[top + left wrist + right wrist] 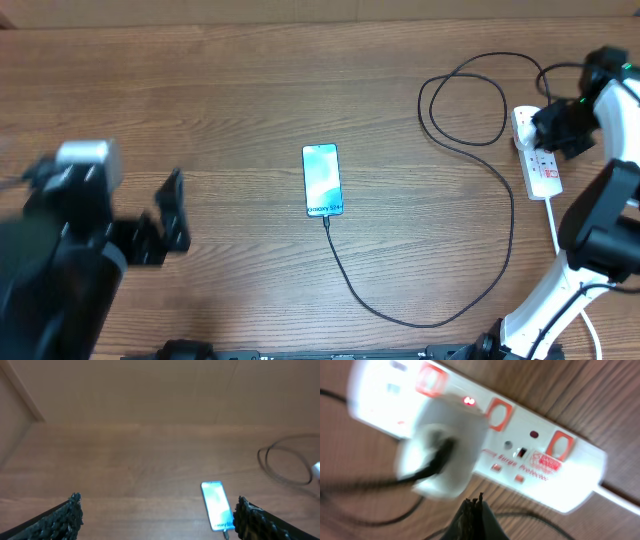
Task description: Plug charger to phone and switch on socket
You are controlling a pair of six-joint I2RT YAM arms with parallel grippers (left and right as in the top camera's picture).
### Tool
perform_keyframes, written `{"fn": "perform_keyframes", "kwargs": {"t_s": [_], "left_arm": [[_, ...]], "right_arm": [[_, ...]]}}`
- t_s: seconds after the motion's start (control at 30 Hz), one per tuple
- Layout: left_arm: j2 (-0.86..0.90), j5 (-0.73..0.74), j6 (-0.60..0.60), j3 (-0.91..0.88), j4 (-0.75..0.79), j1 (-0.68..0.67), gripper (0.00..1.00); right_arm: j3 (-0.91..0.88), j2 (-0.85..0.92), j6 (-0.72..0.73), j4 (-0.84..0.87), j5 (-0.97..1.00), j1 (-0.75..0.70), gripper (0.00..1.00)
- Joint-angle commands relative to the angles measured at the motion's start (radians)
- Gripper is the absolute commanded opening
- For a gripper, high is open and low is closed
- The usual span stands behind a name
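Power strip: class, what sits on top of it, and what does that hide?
A pale plug with a black cable sits in the power strip beside a lit red light. The plug covers its outlet, so the pins cannot be seen.

Three things in all — one phone (321, 180), one charger (512, 230), one socket (542, 168).

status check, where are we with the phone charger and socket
Left gripper open, empty. Right gripper shut over power strip. Charger in phone and power strip, red light lit. Nothing blocking.
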Motion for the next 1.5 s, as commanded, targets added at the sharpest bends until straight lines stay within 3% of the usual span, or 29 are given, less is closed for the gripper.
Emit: {"fn": "perform_keyframes", "kwargs": {"t_s": [0.0, 0.2, 0.4, 0.57, 0.73, 1.0, 1.23, 1.47], "left_arm": [[-0.11, -0.015, 0.011, 0.003, 0.003, -0.002, 1.0], [-0.295, -0.015, 0.011, 0.003, -0.002, -0.002, 1.0], [-0.475, -0.015, 0.011, 0.003, -0.061, -0.001, 1.0], [-0.61, -0.015, 0.011, 0.004, -0.219, 0.022, 1.0], [-0.692, -0.015, 0.011, 0.004, -0.447, 0.096, 1.0], [-0.83, -0.015, 0.011, -0.006, -0.462, 0.184, 1.0], [-0.832, -0.013, 0.011, 0.016, -0.462, 0.19, 1.0], [-0.832, -0.012, 0.011, 0.016, -0.462, 0.19, 1.0]], "right_arm": [[0.154, -0.224, 0.025, -0.016, -0.049, -0.005, 0.04], [0.415, -0.473, 0.023, 0.058, -0.13, -0.005, 0.04], [0.6, -0.682, -0.088, 0.123, -0.127, -0.005, 0.04], [0.613, -0.842, -0.074, 0.247, -0.135, -0.002, 0.04], [0.612, -0.929, -0.074, 0.208, -0.135, 0.003, 0.04], [0.391, -1.134, -0.081, 0.155, -0.135, 0.135, 0.04], [-0.077, -1.431, -0.081, 0.44, -0.252, 0.142, 0.06], [-0.197, -1.592, -0.081, 0.536, -0.255, 0.141, 0.05]]}}
